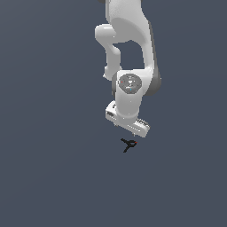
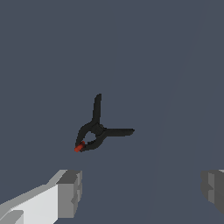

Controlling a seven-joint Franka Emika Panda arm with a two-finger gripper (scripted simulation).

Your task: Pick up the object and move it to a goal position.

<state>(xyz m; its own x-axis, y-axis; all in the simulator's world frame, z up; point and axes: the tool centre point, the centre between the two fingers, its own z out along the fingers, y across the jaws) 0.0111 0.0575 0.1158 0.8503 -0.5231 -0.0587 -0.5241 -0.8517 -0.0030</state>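
Observation:
The object is a tiny black clamp (image 1: 128, 144) with two thin splayed prongs and a small red tip, lying on the flat grey surface. In the wrist view the clamp (image 2: 98, 131) lies ahead of the fingers, nearer to one finger (image 2: 70, 192) than to the other finger (image 2: 214, 190). My gripper (image 1: 127, 129) hangs just above the clamp, pointing down, and does not touch it. In the wrist view the gripper (image 2: 142, 192) is open wide and empty.
The plain grey surface (image 1: 53, 168) spreads all around the clamp. The white arm (image 1: 128, 48) rises above the gripper towards the top of the exterior view. No goal marker shows.

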